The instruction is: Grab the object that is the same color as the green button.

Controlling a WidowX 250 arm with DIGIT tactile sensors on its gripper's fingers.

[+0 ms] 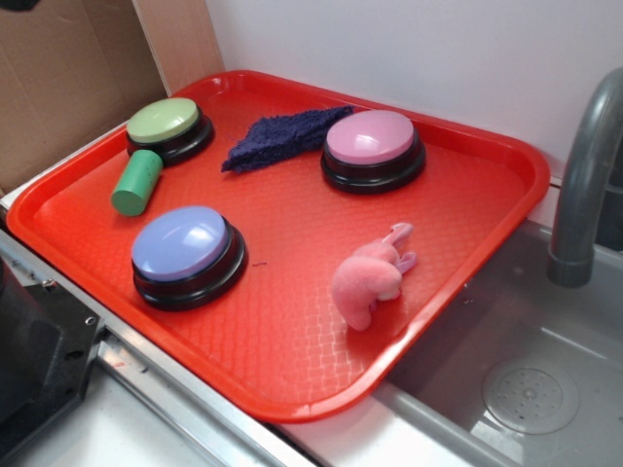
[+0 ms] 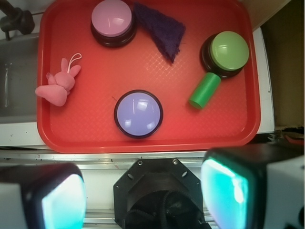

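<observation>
The object, a small green cylinder [image 1: 136,182] [image 2: 205,90], lies on its side on the red tray [image 1: 292,331] [image 2: 95,138], touching the green button [image 1: 167,125] [image 2: 228,51] with its pale green dome and black base. My gripper [image 2: 145,193] is open, high above the near edge of the tray and off it, with nothing between its fingers [image 2: 228,191]. The cylinder is far ahead and to the right of the jaws in the wrist view. The gripper does not show in the exterior view.
On the tray also stand a lilac-blue button [image 1: 185,253] [image 2: 138,113] and a pink button [image 1: 373,146] [image 2: 112,21], with a dark purple cloth [image 1: 282,134] [image 2: 162,28] and a pink plush bunny [image 1: 372,275] [image 2: 58,85]. A sink [image 1: 526,370] and faucet [image 1: 584,185] sit at the right.
</observation>
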